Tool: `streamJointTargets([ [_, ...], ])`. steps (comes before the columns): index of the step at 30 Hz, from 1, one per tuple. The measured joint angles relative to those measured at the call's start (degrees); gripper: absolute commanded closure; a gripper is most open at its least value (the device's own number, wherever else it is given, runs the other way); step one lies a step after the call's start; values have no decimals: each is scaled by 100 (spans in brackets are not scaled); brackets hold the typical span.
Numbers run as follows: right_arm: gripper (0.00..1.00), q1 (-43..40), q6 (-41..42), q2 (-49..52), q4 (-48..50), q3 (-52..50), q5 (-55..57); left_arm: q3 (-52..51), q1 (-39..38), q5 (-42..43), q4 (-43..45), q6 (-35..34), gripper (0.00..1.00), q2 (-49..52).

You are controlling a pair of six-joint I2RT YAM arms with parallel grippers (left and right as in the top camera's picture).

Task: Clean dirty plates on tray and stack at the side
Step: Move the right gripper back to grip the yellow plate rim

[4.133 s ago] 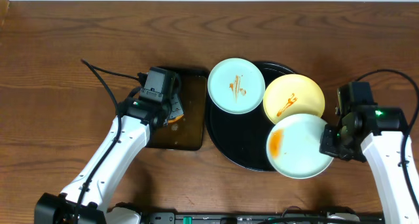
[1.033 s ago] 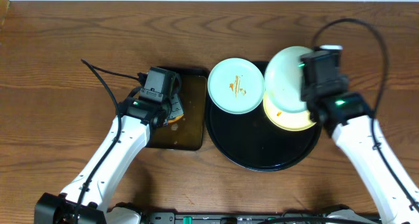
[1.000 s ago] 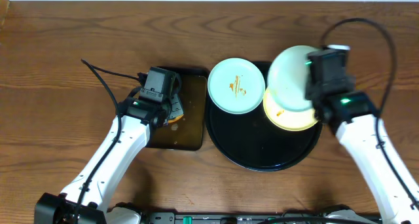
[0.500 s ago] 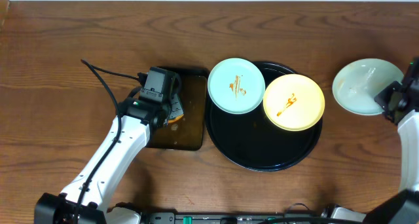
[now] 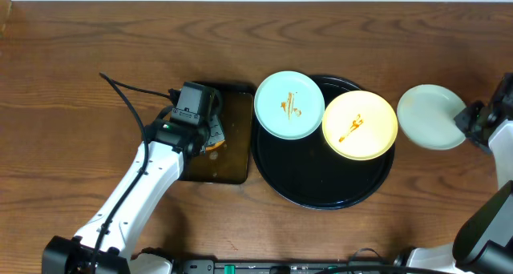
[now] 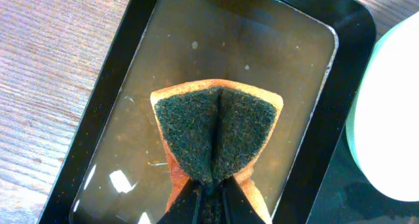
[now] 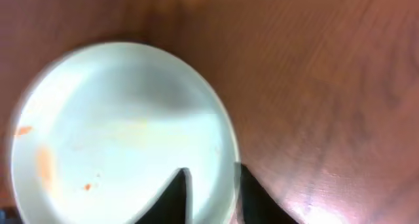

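The round black tray [image 5: 313,190] holds a mint-blue plate [image 5: 288,104] and a yellow plate [image 5: 359,124], both with orange sauce streaks. A second mint-blue plate [image 5: 431,116] [image 7: 124,132] is to the right of the tray over the bare table, with faint orange smears at its left edge. My right gripper [image 5: 469,120] [image 7: 211,188] is opening at that plate's rim, one finger inside and one outside. My left gripper [image 5: 210,134] [image 6: 209,196] is shut on a folded sponge [image 6: 216,129], dark green on orange, over the rectangular dark tray [image 5: 216,166] [image 6: 124,60].
The rectangular tray holds shallow brownish water. A black cable [image 5: 132,90] runs across the table left of my left arm. A white plate edge [image 6: 393,112] shows at the right of the left wrist view.
My right gripper lifted the mint-blue plate from the tray's front right, swung it over the yellow plate, then carried it off the tray to the right. The left arm has not moved.
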Motion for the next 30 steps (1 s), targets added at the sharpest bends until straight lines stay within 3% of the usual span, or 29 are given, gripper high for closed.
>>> streamJointTargets([
  [7,55,168,-1016,0,-24,2,-1816,0,0,0,0,0,92,0],
  [10,55,431,-1462,0,-321,2,-2374,0,0,0,0,0,92,-2],
  [21,55,1178,-2116,142,-179,-267,-2514,0,0,0,0,0,92,0],
  [24,61,1257,-2124,396,-72,-350,-2496,0,0,0,0,0,92,0],
  [30,83,1384,-2131,863,17,-385,-2640,0,0,0,0,0,92,-2],
])
